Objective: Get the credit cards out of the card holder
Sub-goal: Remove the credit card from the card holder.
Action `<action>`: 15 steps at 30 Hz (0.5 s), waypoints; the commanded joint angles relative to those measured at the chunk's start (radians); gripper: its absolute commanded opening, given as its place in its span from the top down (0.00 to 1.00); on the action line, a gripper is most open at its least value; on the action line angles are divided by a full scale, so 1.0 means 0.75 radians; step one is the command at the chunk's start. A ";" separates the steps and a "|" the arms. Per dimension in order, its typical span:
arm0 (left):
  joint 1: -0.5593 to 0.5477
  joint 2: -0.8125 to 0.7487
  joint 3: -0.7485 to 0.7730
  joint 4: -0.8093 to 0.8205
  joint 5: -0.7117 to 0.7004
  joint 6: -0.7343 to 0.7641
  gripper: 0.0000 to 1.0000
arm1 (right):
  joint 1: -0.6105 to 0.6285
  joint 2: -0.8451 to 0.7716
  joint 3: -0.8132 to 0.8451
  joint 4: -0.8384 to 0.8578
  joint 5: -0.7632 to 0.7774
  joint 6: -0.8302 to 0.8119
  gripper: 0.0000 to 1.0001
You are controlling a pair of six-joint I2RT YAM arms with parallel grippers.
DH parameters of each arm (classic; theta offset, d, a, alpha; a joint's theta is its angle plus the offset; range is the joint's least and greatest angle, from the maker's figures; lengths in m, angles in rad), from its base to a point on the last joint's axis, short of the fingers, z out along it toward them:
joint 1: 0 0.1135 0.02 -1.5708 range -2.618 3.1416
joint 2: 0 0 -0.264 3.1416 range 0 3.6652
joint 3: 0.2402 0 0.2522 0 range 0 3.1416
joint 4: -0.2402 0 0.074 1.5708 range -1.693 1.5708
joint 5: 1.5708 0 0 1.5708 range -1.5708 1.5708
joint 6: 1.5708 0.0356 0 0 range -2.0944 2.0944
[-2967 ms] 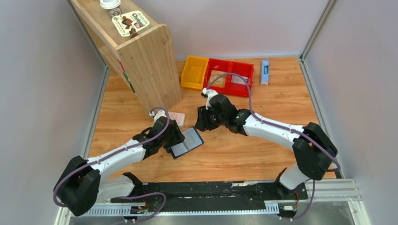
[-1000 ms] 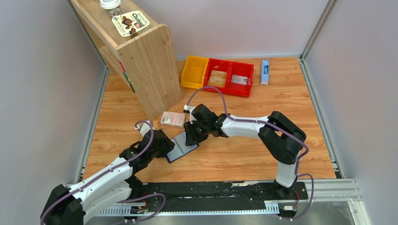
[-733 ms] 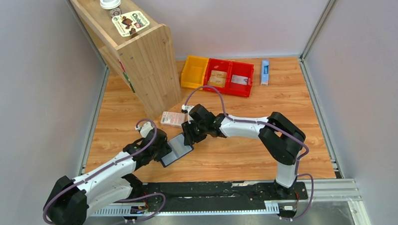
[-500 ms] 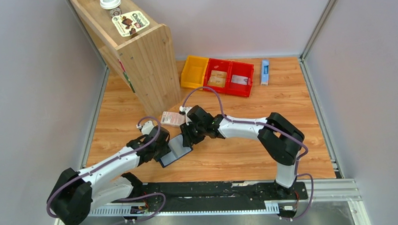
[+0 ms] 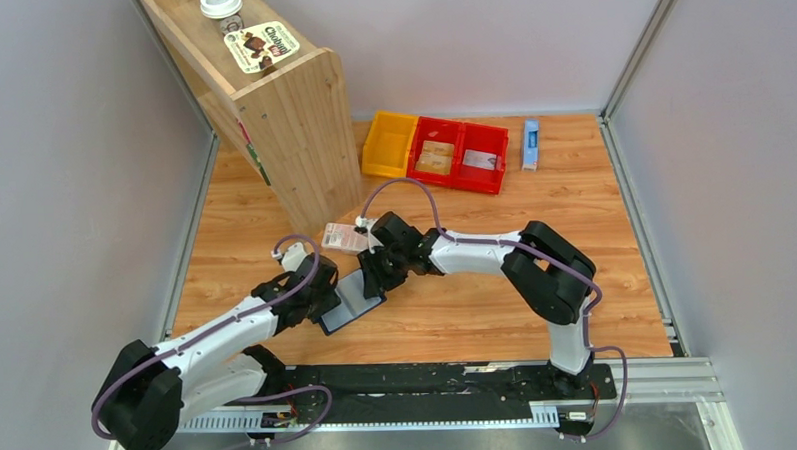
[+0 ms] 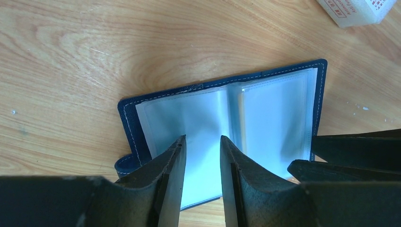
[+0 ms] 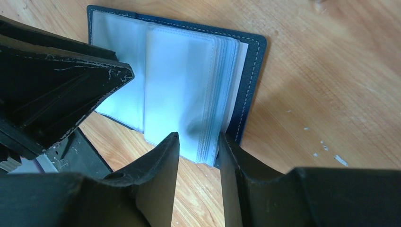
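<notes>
Card holder [image 5: 353,298] lies spread open and face up on the table [image 5: 478,312], near the middle of its front half, with its clear sleeves showing. It sits between the two grippers, just in front of a pink-and-white packet [image 5: 343,237].

The left gripper [image 6: 202,142] hangs over the holder's left page. Its fingers stand apart with only pale sleeve showing in the gap, and they grasp nothing. The clasp tab [image 6: 124,165] sticks out at the corner beside it.

The right gripper [image 7: 197,139] comes in from the opposite side. Its fingers are also parted, and they straddle the corner of the sleeve stack [image 7: 215,94] on the right page. Whether either finger presses on the stack is unclear.

At the back of the table stand a yellow bin [image 5: 387,145] and two red bins [image 5: 463,178]. A tan card [image 5: 433,156] lies in the left red one and a grey card [image 5: 480,160] in the right one. A slim blue box [image 5: 531,143] lies just right of the bins, and a wooden shelf [image 5: 291,129] stands at the far left.
</notes>
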 commanded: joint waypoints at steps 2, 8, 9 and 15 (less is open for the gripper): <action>0.004 0.006 -0.075 -0.018 0.059 -0.024 0.59 | 0.004 0.020 0.055 0.062 -0.123 0.026 0.62; 0.004 0.004 -0.085 0.018 0.076 -0.012 0.59 | 0.004 0.000 0.042 0.156 -0.250 0.069 0.64; 0.004 0.002 -0.087 0.023 0.078 -0.008 0.60 | 0.002 -0.010 0.030 0.180 -0.270 0.079 0.65; 0.004 -0.059 -0.124 0.055 0.080 -0.004 0.59 | -0.071 -0.067 -0.088 0.431 -0.389 0.224 0.66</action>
